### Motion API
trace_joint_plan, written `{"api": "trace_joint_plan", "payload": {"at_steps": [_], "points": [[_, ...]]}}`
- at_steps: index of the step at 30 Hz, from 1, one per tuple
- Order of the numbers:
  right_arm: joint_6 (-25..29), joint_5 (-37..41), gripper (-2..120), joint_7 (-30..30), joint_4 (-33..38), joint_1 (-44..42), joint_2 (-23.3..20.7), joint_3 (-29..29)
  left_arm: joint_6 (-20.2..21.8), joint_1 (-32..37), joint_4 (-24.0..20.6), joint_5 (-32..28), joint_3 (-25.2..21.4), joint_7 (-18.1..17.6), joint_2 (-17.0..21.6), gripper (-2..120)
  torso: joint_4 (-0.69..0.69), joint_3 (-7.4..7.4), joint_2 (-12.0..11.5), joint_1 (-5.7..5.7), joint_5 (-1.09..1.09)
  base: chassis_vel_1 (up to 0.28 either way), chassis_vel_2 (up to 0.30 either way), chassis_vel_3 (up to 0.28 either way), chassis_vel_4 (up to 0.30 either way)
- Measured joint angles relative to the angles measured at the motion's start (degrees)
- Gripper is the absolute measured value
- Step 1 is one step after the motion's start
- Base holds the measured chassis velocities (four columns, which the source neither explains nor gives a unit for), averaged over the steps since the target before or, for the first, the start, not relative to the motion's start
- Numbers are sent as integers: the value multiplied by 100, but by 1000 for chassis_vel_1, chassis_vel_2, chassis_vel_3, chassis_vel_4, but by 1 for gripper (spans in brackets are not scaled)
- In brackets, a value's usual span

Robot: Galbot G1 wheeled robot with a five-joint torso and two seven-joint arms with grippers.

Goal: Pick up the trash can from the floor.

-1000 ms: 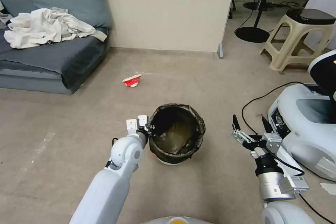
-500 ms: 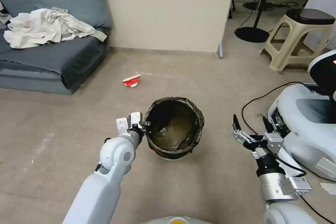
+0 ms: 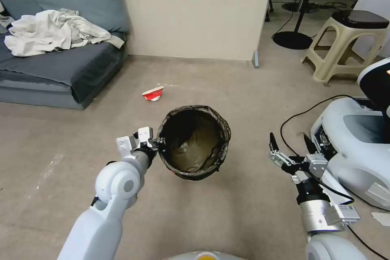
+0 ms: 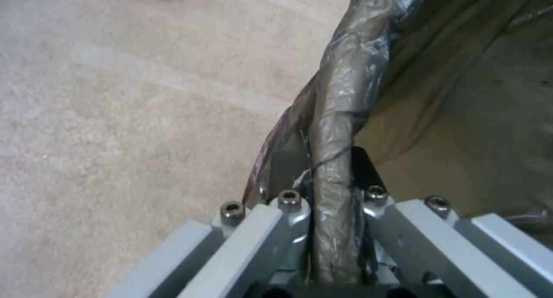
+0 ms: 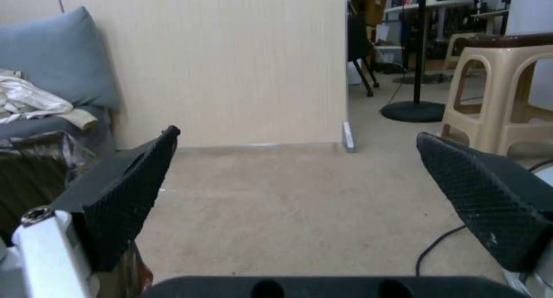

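Look at the room around you first. The floor [image 3: 227, 215] in front of you is wide and mostly bare, with the trash can between the arms. On your left stands a grey sofa [image 3: 61, 69] with a pile of pale cloth [image 3: 53, 34] on it. A beige wall [image 3: 195, 12] ends at a corner ahead of you. On your right sits a big white machine [image 3: 357, 150], and a black cable [image 3: 308, 111] runs across the floor near it. A beige stool [image 3: 345, 44] stands farther back on that side. A crushed red-and-white cup [image 3: 153, 94] lies on the floor, past the bin and a bit to the left.

The trash can [image 3: 194, 142] is in the middle, close in front of you. It leans over, with its open mouth tipped up toward you. From the head view you cannot tell for sure if its bottom touches the floor.

Your left gripper [image 3: 156, 146] is at the left side of the bin's rim. Its fingers [image 4: 288, 211] are closed on the rim, one outside the bin and one inside, with the dark bag squeezed between them.

Your right gripper [image 3: 290, 146] hangs over bare floor, well apart from the bin. Its black fingers [image 5: 132, 190] are spread wide and hold nothing.

The left wrist view shows you the pinch up close, which the head view hides behind the arm. The right wrist view shows the bag at one edge, and open floor between the two fingers.
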Motion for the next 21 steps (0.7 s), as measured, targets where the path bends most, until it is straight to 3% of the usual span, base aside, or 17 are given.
{"api": "trace_joint_plan", "payload": {"at_steps": [21], "points": [[0,0,100,-3,11,-25,2,-15,-2,171,-301,-155,-151,24,122,1,0,0,0,0,0,0,0,0,0]]}}
